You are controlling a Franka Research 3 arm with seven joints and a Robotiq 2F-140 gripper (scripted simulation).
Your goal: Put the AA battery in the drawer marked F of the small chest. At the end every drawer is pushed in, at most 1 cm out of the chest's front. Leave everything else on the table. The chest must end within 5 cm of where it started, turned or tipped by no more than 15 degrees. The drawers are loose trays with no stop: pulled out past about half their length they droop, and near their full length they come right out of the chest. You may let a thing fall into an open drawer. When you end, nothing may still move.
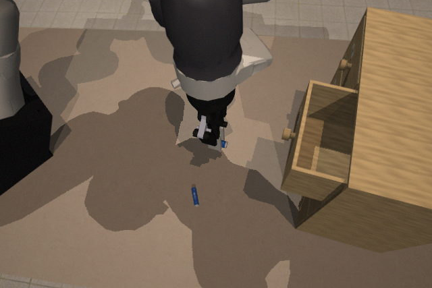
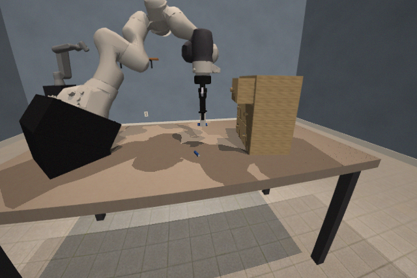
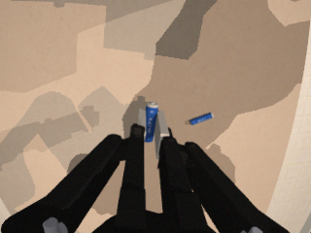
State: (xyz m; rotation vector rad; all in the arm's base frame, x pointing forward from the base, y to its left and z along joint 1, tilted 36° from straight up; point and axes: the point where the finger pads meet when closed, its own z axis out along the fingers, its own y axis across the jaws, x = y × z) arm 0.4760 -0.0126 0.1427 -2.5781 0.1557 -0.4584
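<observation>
My gripper points down and is shut on a blue battery, held level above the table, its ends sticking out beside the fingertips. A second blue battery lies on the table. I cannot read which battery is the AA. The wooden chest stands upright to the gripper's right. One top drawer is pulled partly out and looks level and empty. Its front label is unreadable from here.
The open drawer's round knob juts toward the gripper side. Another top knob is on a pushed-in drawer farther back. Several lower drawers with knobs look closed. The robot's black base is at the left.
</observation>
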